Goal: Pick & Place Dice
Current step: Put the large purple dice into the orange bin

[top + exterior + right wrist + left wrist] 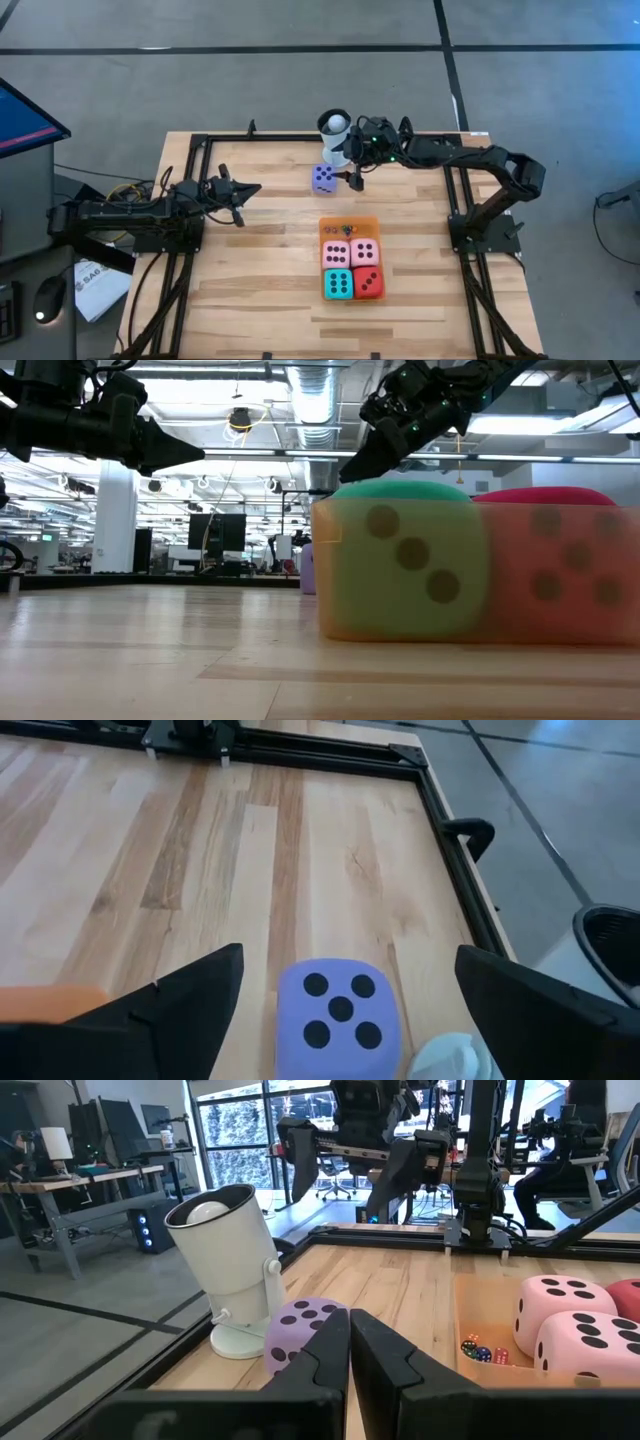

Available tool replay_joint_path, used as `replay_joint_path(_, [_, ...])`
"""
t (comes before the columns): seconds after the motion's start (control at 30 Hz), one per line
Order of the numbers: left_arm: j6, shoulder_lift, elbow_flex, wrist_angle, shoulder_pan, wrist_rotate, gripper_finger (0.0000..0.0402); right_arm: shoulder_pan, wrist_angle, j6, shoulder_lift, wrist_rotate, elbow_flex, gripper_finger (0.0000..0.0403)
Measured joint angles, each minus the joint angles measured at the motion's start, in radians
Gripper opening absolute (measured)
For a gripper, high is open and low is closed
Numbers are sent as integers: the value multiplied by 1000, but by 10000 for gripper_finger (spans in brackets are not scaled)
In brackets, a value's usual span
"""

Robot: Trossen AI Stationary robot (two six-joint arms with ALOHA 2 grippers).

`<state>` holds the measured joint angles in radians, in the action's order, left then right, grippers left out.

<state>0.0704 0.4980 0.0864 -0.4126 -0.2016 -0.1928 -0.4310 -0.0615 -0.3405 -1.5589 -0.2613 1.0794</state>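
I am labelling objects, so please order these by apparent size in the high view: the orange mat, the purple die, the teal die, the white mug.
1. orange mat
2. white mug, unsure, seen from above
3. teal die and purple die look alike

Both arms are matte black, built of chunky jointed segments on black frame bases. The right gripper (354, 181) carries wedge-shaped dark fingers (190, 995), with small green lights glowing just behind it on the wrist.
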Motion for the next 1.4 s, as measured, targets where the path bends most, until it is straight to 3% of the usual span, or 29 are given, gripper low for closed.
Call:
replay_joint_path(0.47, [0, 0, 0, 0, 0, 0, 1, 12, 1, -3, 0, -1, 0, 361])
replay_joint_path(0.73, [0, 0, 0, 0, 0, 0, 1, 12, 1, -11, 0, -1, 0, 397])
replay_joint_path(1.4, [0, 0, 0, 0, 0, 0, 1, 12, 1, -34, 0, 0, 0, 400])
